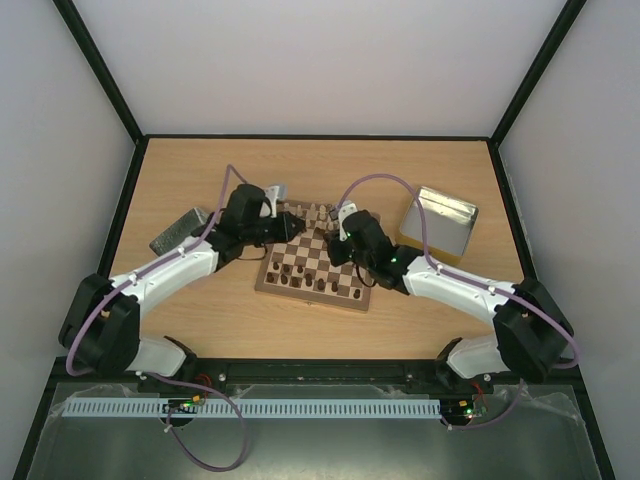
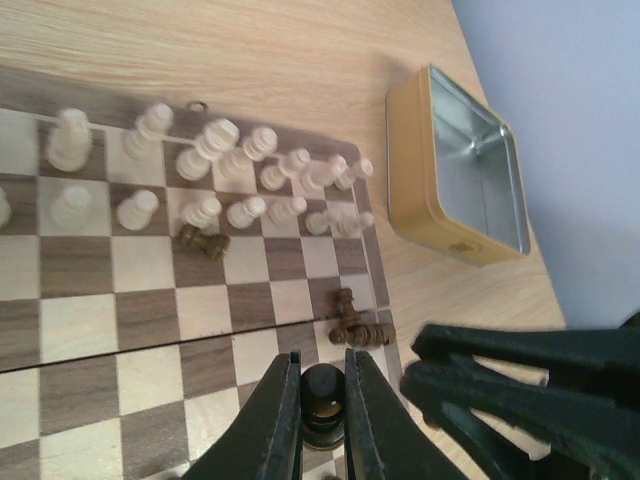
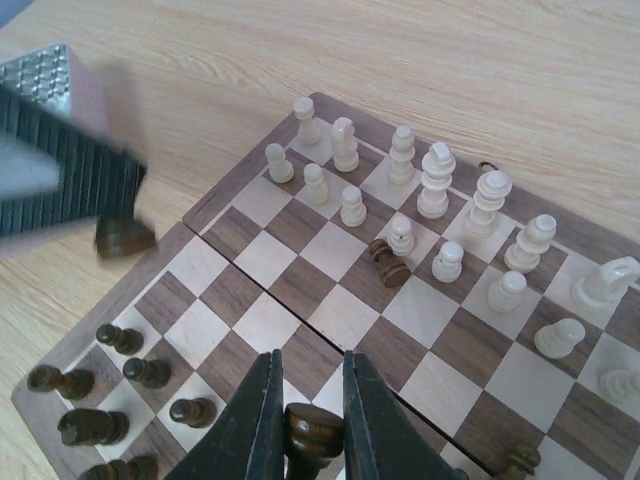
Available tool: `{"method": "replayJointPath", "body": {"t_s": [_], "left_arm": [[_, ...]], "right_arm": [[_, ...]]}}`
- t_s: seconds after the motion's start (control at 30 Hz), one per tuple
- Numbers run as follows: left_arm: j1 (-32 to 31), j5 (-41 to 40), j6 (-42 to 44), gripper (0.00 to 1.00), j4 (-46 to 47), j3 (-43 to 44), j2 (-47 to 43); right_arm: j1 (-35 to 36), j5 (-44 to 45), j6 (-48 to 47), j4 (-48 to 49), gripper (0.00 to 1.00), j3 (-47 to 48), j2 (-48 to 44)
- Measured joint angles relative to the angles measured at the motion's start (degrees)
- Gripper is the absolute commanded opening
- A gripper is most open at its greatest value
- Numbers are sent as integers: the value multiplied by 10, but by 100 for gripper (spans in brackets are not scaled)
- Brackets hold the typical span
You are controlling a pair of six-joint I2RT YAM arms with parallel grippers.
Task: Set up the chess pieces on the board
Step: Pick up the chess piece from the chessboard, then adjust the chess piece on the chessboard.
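Note:
The board (image 1: 311, 297) lies mid-table between both arms. Cream chess pieces (image 2: 215, 140) stand in two rows along its far edge. In the left wrist view my left gripper (image 2: 323, 382) is shut on a dark piece (image 2: 324, 398) held over the board's right side, near two fallen dark pieces (image 2: 360, 325). My right gripper (image 3: 312, 400) is shut on another dark piece (image 3: 314, 432) above the board's middle squares (image 3: 345, 315). A dark pawn (image 3: 388, 263) lies toppled beside the cream pawns (image 3: 447, 260). Several dark pieces (image 3: 150, 372) stand at the board's near-left corner.
A gold-walled silver tin (image 1: 440, 225) sits to the right of the board, also visible in the left wrist view as the tin (image 2: 460, 180). A grey tin (image 1: 180, 230) lies left of the board. The right arm's black fingers (image 2: 520, 390) are close beside my left gripper.

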Motion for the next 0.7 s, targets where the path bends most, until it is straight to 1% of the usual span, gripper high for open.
{"method": "replayJointPath", "body": {"t_s": [0.17,0.33,0.43,0.57,0.7], "left_arm": [[-72,-66,50,3,-14,0,2],[-143,-135,90,5,-17,0,13],[-175,-166,108,5,-17,0,27],[-197,-200,119,5,-22,0,57],[-198,-232,118,5,-36,0,86]], "right_arm": [[-12,11,84,-15,7,15,9],[-32,43,195,-39,8,14,8],[-40,64,251,-54,9,5,-2],[-44,80,304,-65,9,-19,-28],[-44,83,330,-68,9,-32,-37]]}}
